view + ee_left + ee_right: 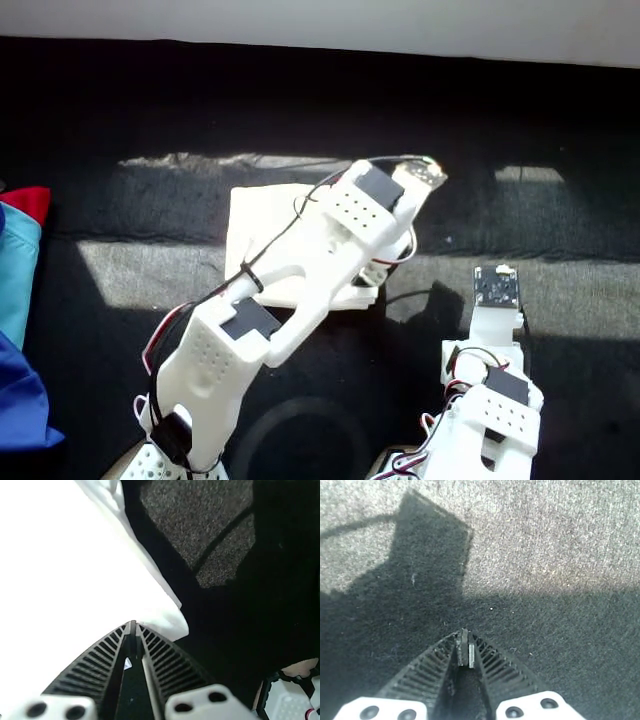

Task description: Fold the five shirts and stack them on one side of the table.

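High view shows sunlight striping a dark table (pixel 560 130), pale wall (pixel 400 20) behind.

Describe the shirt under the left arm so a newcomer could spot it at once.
On the dark table, look to the middle, under the left arm. The white shirt lies there, folded into a flat rectangle. It is the only white one; the red, teal and blue shirts sit at the high view's left edge.
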Controlling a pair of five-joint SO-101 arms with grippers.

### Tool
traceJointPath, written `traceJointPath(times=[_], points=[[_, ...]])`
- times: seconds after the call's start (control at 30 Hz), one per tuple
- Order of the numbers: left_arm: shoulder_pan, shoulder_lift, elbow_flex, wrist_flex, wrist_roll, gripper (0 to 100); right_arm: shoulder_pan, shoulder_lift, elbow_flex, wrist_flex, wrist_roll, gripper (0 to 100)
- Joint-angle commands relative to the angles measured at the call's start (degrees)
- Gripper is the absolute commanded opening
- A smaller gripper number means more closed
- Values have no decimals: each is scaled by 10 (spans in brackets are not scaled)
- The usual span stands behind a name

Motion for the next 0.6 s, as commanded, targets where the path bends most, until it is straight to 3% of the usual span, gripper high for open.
traceJointPath(times=[0.0, 0.23, 0.57], points=[[3, -36, 45, -44, 6, 10, 5, -1, 11, -8, 3, 8], [9, -41, 91, -80, 6, 10, 5, -1, 11, -8, 3, 8], [-62, -124, -38, -47, 3, 12, 4, -1, 11, -8, 3, 8]])
